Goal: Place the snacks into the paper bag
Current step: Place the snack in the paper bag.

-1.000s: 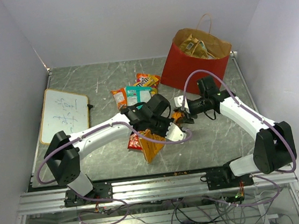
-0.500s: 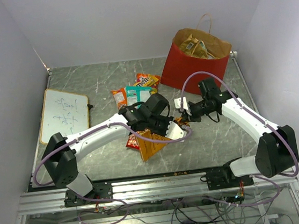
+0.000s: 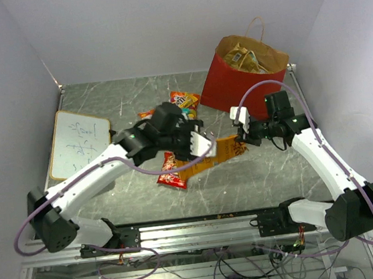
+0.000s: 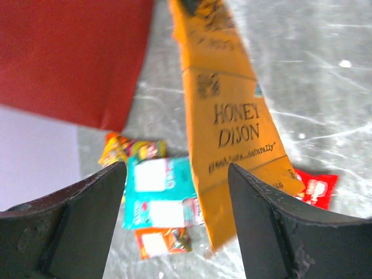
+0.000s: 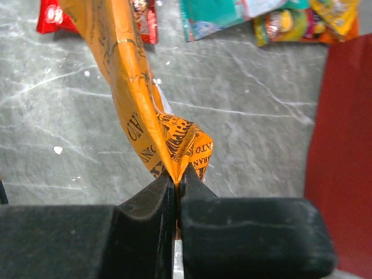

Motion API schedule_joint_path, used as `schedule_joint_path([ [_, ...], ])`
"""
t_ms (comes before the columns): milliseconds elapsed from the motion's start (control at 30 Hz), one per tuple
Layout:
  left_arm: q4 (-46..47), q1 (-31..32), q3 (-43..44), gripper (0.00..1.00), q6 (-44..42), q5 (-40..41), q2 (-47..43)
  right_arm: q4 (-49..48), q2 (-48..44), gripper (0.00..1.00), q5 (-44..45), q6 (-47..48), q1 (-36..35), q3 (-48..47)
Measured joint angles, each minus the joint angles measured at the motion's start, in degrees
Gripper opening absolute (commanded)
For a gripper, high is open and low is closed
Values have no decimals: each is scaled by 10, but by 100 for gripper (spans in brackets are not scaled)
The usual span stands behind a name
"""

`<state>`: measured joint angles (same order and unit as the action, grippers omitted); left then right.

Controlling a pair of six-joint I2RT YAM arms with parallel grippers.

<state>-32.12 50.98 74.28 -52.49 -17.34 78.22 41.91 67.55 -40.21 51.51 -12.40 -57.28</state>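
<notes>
Right gripper (image 5: 177,177): fingers pressed together, pinching a crumpled corner of the large orange Kettle chip bag (image 5: 131,81). The bag hangs away from the gripper in a long, folded strip. In the top view it runs from the right gripper down and left toward the small red packet (image 3: 170,170) lying on the bench (image 3: 278,176). Its lower end is partly covered by the left arm, so whether that end touches the bench cannot be told.

Left gripper (image 4: 175,171): fingers spread wide and holding nothing. Its wrist camera shows the orange bag between the two fingers but farther off, touching neither one. The print "HONEY DIJON" is legible.

Paper bag (image 3: 234,87): stands upright at the far right of the bench, mouth open, one handle raised above the rim. Packets are visible inside it. The orange bag is outside the paper bag, in front of its red wall and just beside it.

Remaining snacks lie flat on the bench in a cluster near mid-bench:
- a teal pack (image 4: 160,195);
- a yellow candy pack (image 4: 131,150), just beyond the teal pack and close to the paper bag's lower corner;
- a small orange pack (image 4: 163,241), just beside the teal pack on its other side.

A white board (image 3: 79,141) lies flat at the left of the bench, well apart from the snacks.
</notes>
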Motion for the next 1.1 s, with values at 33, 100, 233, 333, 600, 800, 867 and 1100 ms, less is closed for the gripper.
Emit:
schedule_joint_path([
  [33, 4, -15, 0, 83, 6, 0, -14, 1, -6, 0, 6, -10, 4, -7],
  [100, 14, -46, 0, 83, 19, 0, -41, 5, -18, 0, 15, -33, 12, -24],
  [233, 34, -95, 0, 82, 51, 7, -82, 16, -29, 0, 34, -82, 19, -69],
  [333, 54, -111, -2, 83, 82, 24, -101, 25, -29, 0, 49, -117, 20, -114],
  [600, 114, -146, -13, 84, 148, 103, -143, 31, -6, 0, 105, -187, 23, -270],
  [800, 144, -159, -18, 88, 160, 155, -154, 30, 52, 0, 156, -231, 27, -394],
  [867, 158, -164, -30, 90, 160, 175, -161, 27, 71, 0, 169, -242, 33, -431],
  [1100, 188, -174, -78, 95, 159, 219, -181, -9, 134, 0, 202, -278, 76, -552],
])
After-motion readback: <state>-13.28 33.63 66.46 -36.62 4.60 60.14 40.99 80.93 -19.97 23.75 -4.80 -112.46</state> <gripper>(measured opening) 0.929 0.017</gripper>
